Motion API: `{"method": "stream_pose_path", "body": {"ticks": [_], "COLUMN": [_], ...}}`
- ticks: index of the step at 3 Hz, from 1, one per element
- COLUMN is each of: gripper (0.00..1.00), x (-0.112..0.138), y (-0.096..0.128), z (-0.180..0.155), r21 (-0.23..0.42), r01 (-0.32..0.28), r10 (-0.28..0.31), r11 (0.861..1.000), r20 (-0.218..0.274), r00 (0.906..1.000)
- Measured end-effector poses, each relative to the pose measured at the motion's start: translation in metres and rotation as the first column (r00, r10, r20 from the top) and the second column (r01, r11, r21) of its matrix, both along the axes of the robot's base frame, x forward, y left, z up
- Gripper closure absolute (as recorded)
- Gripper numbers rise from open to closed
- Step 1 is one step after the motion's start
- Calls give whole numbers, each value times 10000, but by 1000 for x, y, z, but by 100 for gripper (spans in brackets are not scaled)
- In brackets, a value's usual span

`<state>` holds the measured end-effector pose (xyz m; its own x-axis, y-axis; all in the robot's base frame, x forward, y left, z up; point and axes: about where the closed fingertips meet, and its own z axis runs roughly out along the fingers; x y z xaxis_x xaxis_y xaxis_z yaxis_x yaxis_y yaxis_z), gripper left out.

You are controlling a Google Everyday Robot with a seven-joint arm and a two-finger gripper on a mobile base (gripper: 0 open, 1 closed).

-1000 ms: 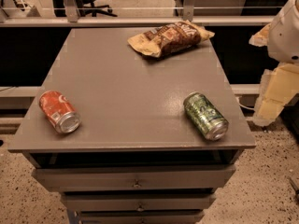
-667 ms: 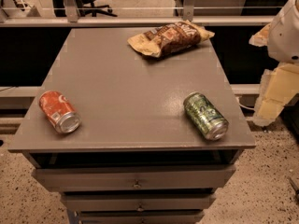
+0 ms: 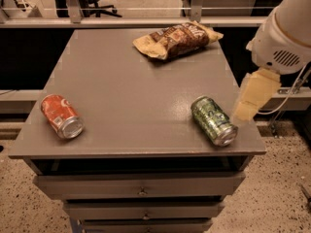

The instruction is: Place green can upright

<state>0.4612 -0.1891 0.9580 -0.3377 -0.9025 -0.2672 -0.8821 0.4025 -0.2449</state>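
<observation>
The green can (image 3: 214,120) lies on its side near the front right corner of the grey table (image 3: 126,86), its silver end facing the front edge. My gripper (image 3: 250,101), cream-coloured, hangs just off the table's right edge, right of the can and well above table level. It does not touch the can. The white arm body (image 3: 286,38) sits above it at the upper right.
A red-orange soda can (image 3: 61,116) lies on its side near the front left corner. A brown chip bag (image 3: 177,39) lies at the back of the table. Drawers (image 3: 141,188) run below the tabletop. A rail and office chairs stand behind.
My gripper and arm have moved left, closer to the table's right edge and the green can. The cans and the bag have not moved.
</observation>
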Motion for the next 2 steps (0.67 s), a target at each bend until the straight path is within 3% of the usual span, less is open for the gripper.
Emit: {"method": "stream_pose_path", "body": {"ticks": [1, 2], "gripper": [0, 0], "x": [14, 21], "y": [15, 19], "z": [-16, -38], "r21": [166, 227], "r01": [1273, 2697], "r10": [-1269, -2675], "r11": [9917, 9627], "r20": [-208, -701], "r00": [9917, 9610]}}
